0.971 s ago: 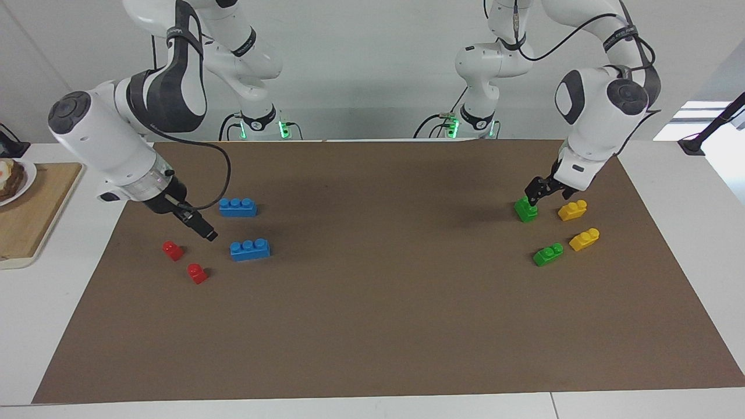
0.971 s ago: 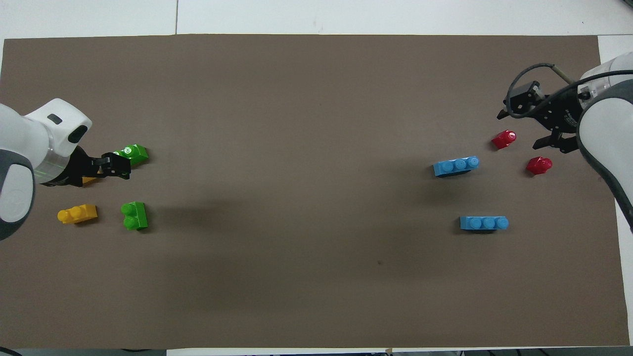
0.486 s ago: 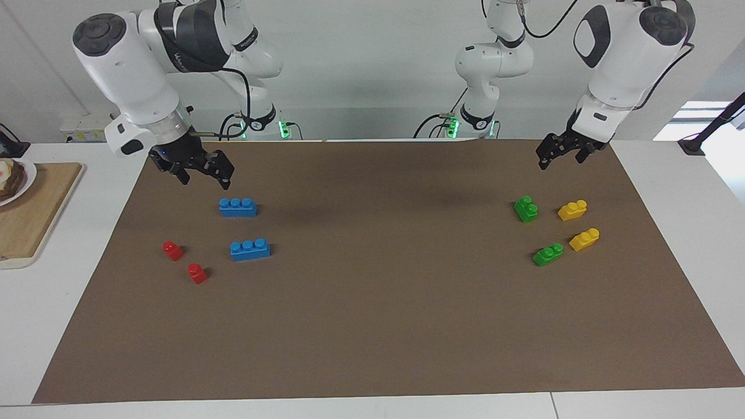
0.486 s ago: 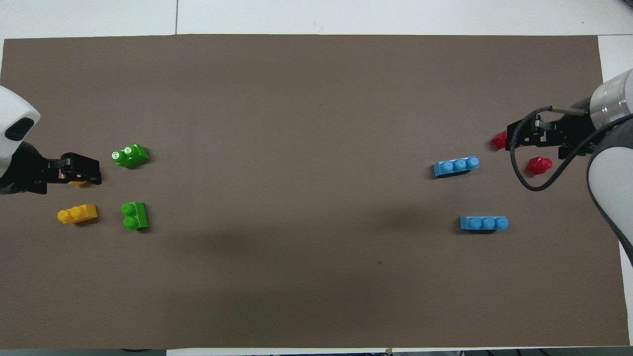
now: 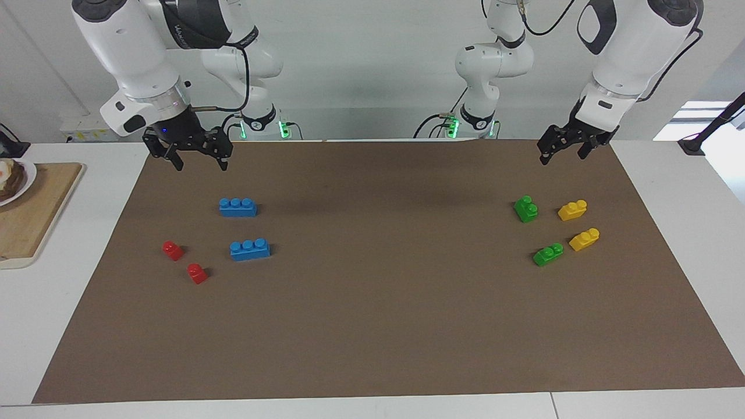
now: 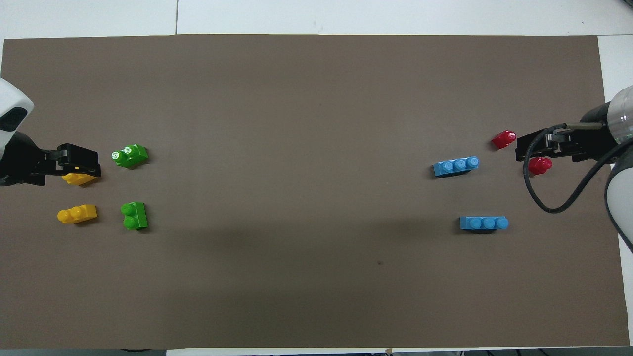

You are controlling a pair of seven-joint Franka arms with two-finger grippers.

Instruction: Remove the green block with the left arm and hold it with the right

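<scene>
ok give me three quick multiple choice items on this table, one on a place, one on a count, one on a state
1. Where is the chunky green plastic two-stud brick?
A. toward the left arm's end of the table
B. toward the right arm's end
C. on the wooden board

2. How many blue three-stud plastic bricks lie on the brown mat?
A. one
B. two
C. three

3. What does the left gripper hold?
A. a yellow brick
B. the green brick
C. nothing

Key: 1 A, it lies beside the yellow bricks under the left arm. 2 B, one brick lies nearer to the robots than the other. 3 C, the jaws stand open and raised, as do the right gripper's.
</scene>
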